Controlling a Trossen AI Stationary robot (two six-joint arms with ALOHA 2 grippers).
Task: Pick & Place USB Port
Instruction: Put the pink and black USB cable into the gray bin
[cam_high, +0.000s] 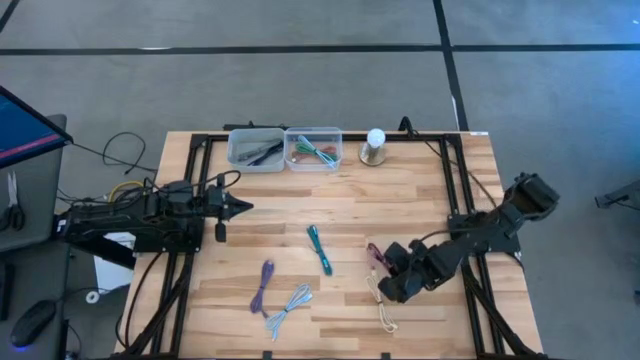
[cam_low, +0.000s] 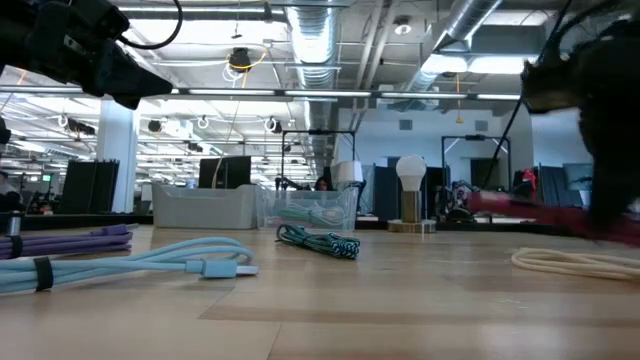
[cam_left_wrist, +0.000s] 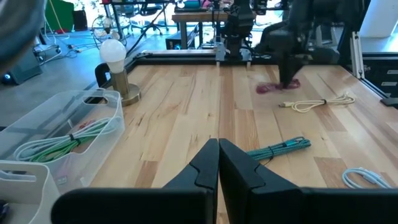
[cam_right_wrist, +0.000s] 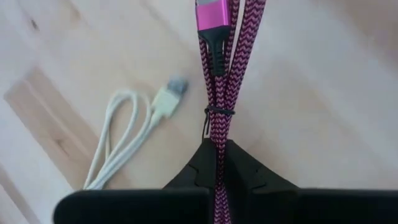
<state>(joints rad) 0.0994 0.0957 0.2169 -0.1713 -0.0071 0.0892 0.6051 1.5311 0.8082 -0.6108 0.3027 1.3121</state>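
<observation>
- The right wrist view alone shows the grip plainly: the right gripper (cam_right_wrist: 217, 163) has its jaws clamped on a magenta braided USB cable (cam_right_wrist: 231, 74), the bundle passing straight between the two dark fingers, with a thin tie around it just ahead of the fingertips.
- That view also shows the cable's pink metal plug, pointing away from the gripper, so the bundle's long axis runs in line with the fingers.
- In the high view the same cable (cam_high: 375, 255) is only a small dark-pink streak at the right gripper (cam_high: 392, 272), right of centre on the wooden table (cam_high: 400, 200); its plug cannot be made out there.
- The low view shows the cable (cam_low: 530, 212) as a blurred red band roughly level, just above the table top; the right arm above it is a dark blur cut off at the picture's edge.
- A cream USB cable (cam_high: 383, 303) lies just nearside of the right gripper; the right wrist view shows its loop and pale plug (cam_right_wrist: 168, 94) flat on the wood beside the magenta one.
- The left gripper (cam_high: 238, 207) hangs over the table's left part with its jaws together and nothing between them, as the left wrist view (cam_left_wrist: 217, 163) shows.
- The high view shows the two clear bins (cam_high: 284, 148) at the far edge with cables inside, a lamp bulb on a brass base (cam_high: 374, 147) to their right, a teal cable (cam_high: 320, 248) at centre, and purple (cam_high: 264, 285) and light-blue (cam_high: 290, 308) cables nearer.
</observation>
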